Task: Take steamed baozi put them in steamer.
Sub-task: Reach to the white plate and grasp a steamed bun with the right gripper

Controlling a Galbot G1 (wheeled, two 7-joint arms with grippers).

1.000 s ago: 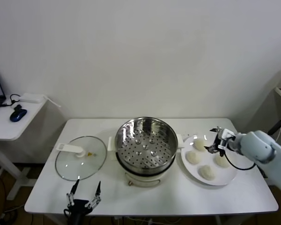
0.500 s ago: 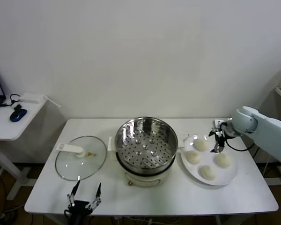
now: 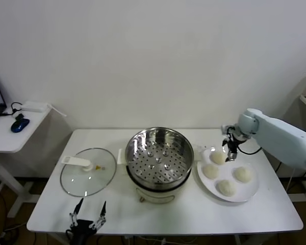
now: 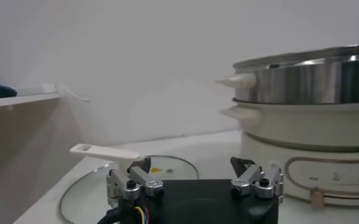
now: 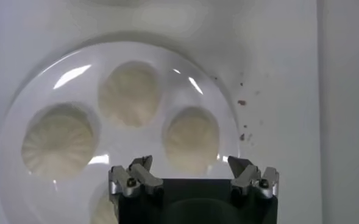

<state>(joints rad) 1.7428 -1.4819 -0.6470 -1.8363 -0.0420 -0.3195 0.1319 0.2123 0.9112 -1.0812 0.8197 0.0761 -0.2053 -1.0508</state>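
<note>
while the left gripper (image 3: 86, 217) waits low at the near edge of the counter (image 3: 168, 212), with its fingers released and nothing between them, it plays no part in the work now. just behind it the glass lid (image 3: 87, 171) lies flat on the counter beside the steamer (image 3: 159, 155), so the pot stands uncovered and its perforated tray is free to receive food. to the right of the steamer is the white plate (image 3: 251, 191), and all four steamed baozi (image 3: 225, 187) rest on it, none in the pot yet. the right gripper (image 3: 230, 151) hangs above the far part of the plate, pointing down, fingers spread wide and holding nothing; in the right wrist view one bun (image 5: 191, 139) lies just ahead of the fingers. it seems the arm is lining up for the first pick, so the task has hardly begun.
</note>
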